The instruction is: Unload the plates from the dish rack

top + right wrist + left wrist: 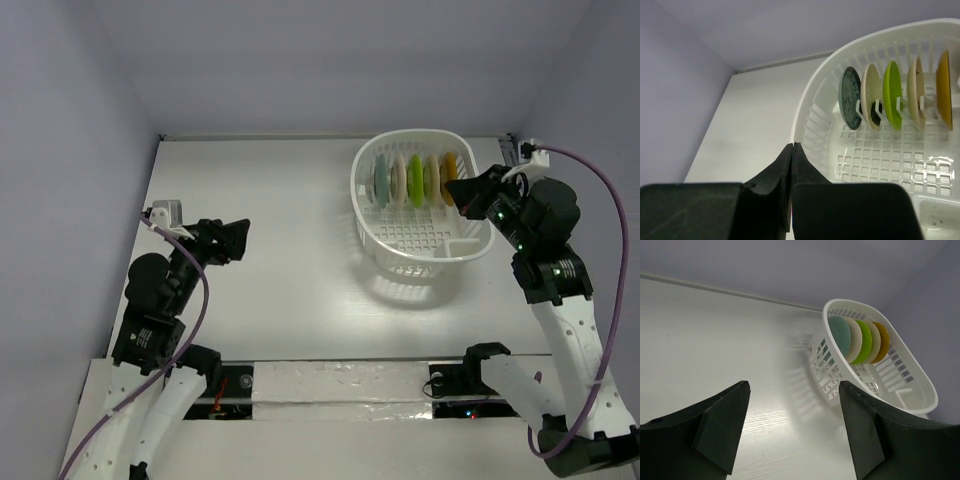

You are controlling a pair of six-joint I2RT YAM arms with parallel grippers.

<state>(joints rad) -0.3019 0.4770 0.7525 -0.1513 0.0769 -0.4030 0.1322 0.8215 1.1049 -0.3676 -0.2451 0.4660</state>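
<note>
The white dish rack (pixel 375 245) stands at the back right of the table. Several plates stand upright in its dividers: teal (pixel 381 181), cream (pixel 399 180), lime green (pixel 416 180), beige (pixel 433 178) and orange-yellow (pixel 450 172). My right gripper (pixel 455 190) is shut and empty, above the rack's right side near the orange-yellow plate. In the right wrist view its tips (pixel 792 146) sit over the rack's rim (pixel 805 115), with the teal plate (pixel 851 97) and green plate (pixel 892 95) beyond. My left gripper (pixel 243 241) is open and empty, far left of the rack (pixel 860 304).
Grey walls close in the table at the back and on both sides. The white tabletop (pixel 280 200) lies between my left gripper and the rack. A taped strip (pixel 330 385) runs along the near edge between the arm bases.
</note>
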